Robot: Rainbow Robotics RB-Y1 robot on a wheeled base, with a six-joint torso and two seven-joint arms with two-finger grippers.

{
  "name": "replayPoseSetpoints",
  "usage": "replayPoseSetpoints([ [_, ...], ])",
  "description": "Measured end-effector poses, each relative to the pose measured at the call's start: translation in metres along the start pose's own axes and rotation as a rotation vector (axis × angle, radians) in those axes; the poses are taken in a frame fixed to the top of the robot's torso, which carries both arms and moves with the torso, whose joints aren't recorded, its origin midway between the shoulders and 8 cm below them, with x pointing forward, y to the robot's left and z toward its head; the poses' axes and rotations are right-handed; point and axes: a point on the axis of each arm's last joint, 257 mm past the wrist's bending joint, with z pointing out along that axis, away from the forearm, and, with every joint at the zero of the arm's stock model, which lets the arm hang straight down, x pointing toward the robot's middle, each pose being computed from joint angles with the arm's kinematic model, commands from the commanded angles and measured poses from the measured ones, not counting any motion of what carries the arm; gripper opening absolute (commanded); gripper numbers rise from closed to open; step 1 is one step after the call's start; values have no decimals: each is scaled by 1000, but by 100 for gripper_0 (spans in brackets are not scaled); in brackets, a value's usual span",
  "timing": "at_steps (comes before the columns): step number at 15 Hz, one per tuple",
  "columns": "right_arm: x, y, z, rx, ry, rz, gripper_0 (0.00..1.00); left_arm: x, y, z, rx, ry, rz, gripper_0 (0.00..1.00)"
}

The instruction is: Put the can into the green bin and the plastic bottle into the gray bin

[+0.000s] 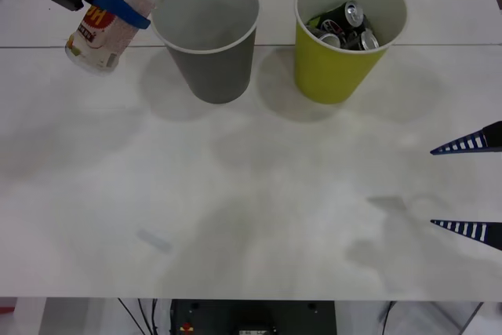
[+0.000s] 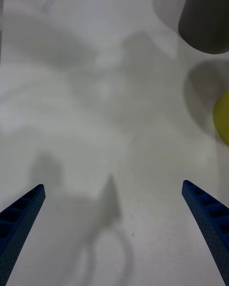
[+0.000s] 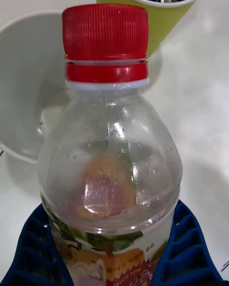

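Note:
My left gripper [image 1: 119, 4] is shut on the plastic bottle [image 1: 110, 25], holding it tilted in the air just left of the gray bin [image 1: 208, 52]. In the left wrist view the clear bottle [image 3: 109, 162] with its red cap [image 3: 105, 33] stands between the blue fingers [image 3: 188, 252]; beyond it are the gray bin's pale inside [image 3: 21, 76] and the green bin [image 3: 160, 16]. The green bin [image 1: 345, 68] stands right of the gray one and holds several cans [image 1: 349, 25]. My right gripper [image 1: 471, 187] hangs open at the table's right edge, nothing between its fingers.
The right wrist view has the open gripper [image 2: 113, 186] over bare white table, with the gray bin [image 2: 205, 14] and a bit of the green bin [image 2: 223, 117] beyond. A small clear scrap [image 1: 154, 239] lies on the table's near left.

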Motion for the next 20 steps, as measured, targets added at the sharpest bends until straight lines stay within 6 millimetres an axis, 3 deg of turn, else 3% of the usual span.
replayPoseSetpoints([
  [7, 0, 0, 0, 0, 0, 0, 100, -76, 21, 22, -39, -32, -21, 0],
  [11, 0, 0, 0, 0, 0, 0, 100, -109, 24, 52, -73, -38, -33, 0],
  [13, 0, 0, 0, 0, 0, 0, 100, -122, 21, 69, -80, -39, -46, 0],
  [17, 0, 0, 0, 0, 0, 0, 100, -127, 20, 86, -87, -35, -54, 4],
  [19, 0, 0, 0, 0, 0, 0, 100, -127, 20, 86, -88, -35, -55, 21],
  [20, 0, 0, 0, 0, 0, 0, 100, -127, 21, 85, -90, -35, -56, 64],
])
